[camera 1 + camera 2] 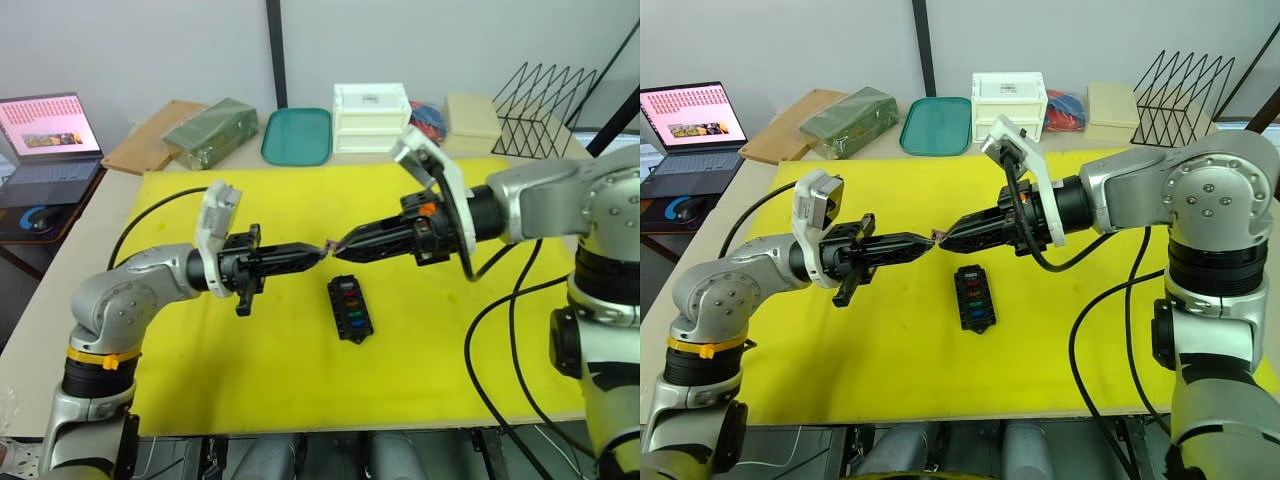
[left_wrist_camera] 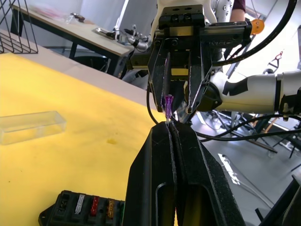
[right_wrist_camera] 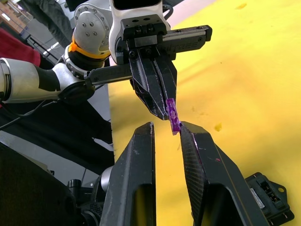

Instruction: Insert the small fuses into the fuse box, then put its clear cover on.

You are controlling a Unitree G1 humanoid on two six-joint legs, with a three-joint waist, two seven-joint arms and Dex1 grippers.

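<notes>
We find our left gripper pinched closed on the purple fuse, held by its blades at the fingertips, above the yellow mat. Facing it tip to tip, our right gripper stands part open, one finger beside the fuse body, nothing clamped yet. In our judgement a handover is under way: the right should centre on the body and close fully before the left lets go. The fuse box lies below the fingertips, partly filled; the clear cover lies apart.
</notes>
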